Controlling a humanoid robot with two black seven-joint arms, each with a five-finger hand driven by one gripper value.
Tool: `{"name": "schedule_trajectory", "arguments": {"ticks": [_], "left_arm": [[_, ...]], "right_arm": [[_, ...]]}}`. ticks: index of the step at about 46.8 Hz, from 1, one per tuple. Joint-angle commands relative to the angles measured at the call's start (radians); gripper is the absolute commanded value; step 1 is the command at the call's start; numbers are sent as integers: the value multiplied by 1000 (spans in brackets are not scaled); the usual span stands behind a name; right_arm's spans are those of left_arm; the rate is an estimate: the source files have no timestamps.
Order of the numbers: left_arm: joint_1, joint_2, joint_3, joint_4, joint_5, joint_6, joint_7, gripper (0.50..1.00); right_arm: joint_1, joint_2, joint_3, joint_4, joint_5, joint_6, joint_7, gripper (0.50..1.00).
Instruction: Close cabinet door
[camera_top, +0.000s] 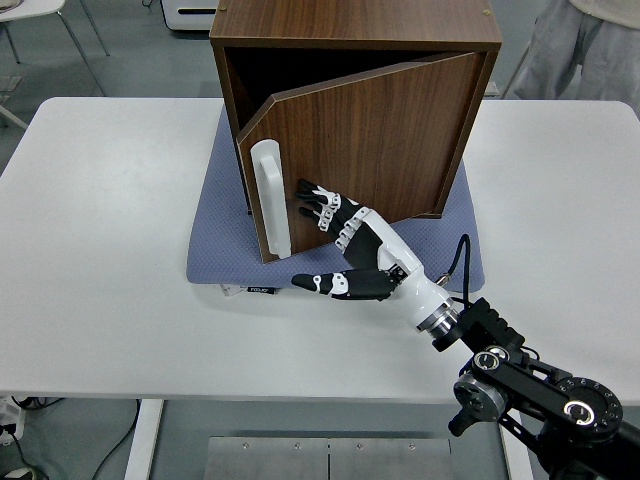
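A dark wooden cabinet (355, 25) stands on a blue mat at the table's far middle. Its door (370, 150), hinged on the right, is still ajar, with a narrow gap showing the dark inside at the upper left. A white handle (270, 200) runs down the door's left edge. My right hand (335, 240) is open, fingers spread, with the fingertips (310, 195) flat against the door's face just right of the handle and the thumb pointing left below it. The left arm does not show.
The blue mat (215, 235) lies under the cabinet on the white table (110, 250). A person's legs (585, 45) show at the top right. A chair (40, 20) stands at the top left, beyond the table.
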Motion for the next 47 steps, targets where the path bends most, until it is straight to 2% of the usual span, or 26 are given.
{"name": "schedule_trajectory", "arguments": {"ticks": [1,33,47], "left_arm": [[0,0,0,1,0,0,0,1000],[0,0,0,-1,0,0,0,1000],[0,0,0,-1,0,0,0,1000]], "right_arm": [[11,-2,-2,-7,2,-1,0,1000],[94,0,-2,-76,46,0,0,1000],[107,49,1,-119,58,0,0,1000]]}}
